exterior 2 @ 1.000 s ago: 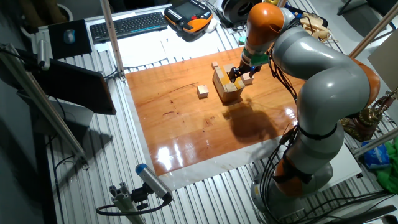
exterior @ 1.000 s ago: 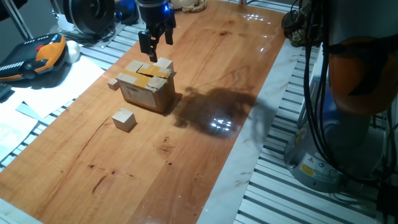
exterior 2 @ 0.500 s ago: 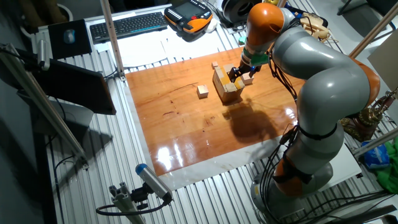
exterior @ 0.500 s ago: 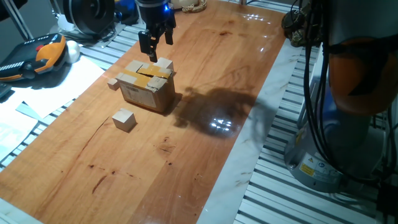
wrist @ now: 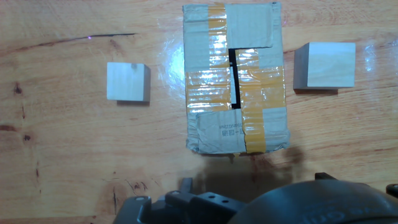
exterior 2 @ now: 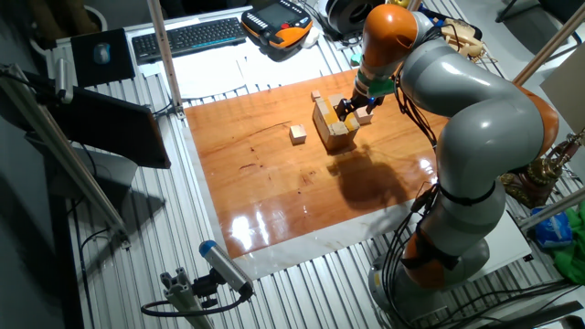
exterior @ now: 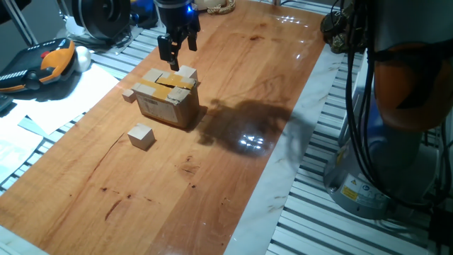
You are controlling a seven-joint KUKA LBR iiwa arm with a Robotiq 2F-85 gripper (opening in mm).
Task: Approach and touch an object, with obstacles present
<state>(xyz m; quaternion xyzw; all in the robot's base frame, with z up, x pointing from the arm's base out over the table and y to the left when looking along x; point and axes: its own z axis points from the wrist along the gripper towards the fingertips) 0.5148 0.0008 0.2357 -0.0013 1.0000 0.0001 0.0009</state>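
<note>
The gripper [exterior: 177, 54] is hanging above the table with its two fingers standing apart, gripping nothing. Directly beneath it the cardboard box [exterior: 168, 100] is sitting, with a larger wooden cube [exterior: 187, 73] just beside it. The smallest cube [exterior: 128, 95] is lying below and to the gripper's left in one fixed view, beside the box and untouched.

Three wooden cubes, one small [exterior: 128, 95] and two larger [exterior: 141, 136] [exterior: 187, 73], plus one cardboard box [exterior: 167, 99].
</note>
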